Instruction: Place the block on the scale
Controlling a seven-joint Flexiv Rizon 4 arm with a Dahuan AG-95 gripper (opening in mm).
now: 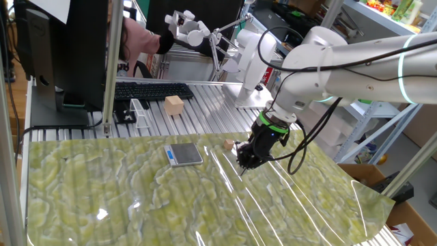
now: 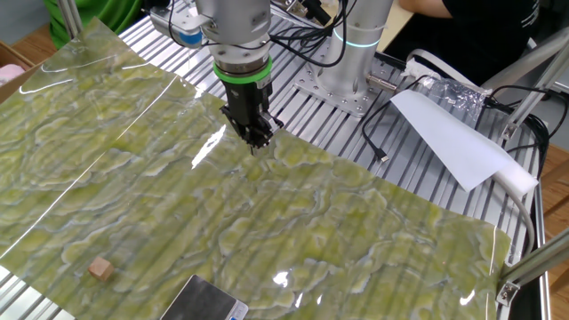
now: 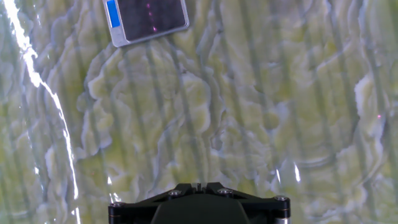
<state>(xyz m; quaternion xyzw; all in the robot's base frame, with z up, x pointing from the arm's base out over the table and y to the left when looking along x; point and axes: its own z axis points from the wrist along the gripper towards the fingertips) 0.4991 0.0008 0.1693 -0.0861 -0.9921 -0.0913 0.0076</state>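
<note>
The block [image 1: 228, 144] is a tiny light-brown cube lying on the green marbled mat, just right of the scale [image 1: 184, 154]. The scale is flat, with a dark platform and a blue-edged strip. My gripper [image 1: 242, 165] hangs well above the mat, a little right of and nearer than the block, not touching it. Its fingers look drawn together to a point and hold nothing. In the other fixed view the gripper [image 2: 256, 143] is far from the block [image 2: 101, 269] and the scale [image 2: 206, 304]. The hand view shows the scale [image 3: 147, 18] at the top left; the block is out of that view.
A larger pale wooden block [image 1: 174, 104] stands on the metal slats behind the mat, near a keyboard [image 1: 151, 90]. A white robot base [image 2: 348, 62] and cables stand at the back. A white sheet [image 2: 449, 138] lies on the slats beside the mat.
</note>
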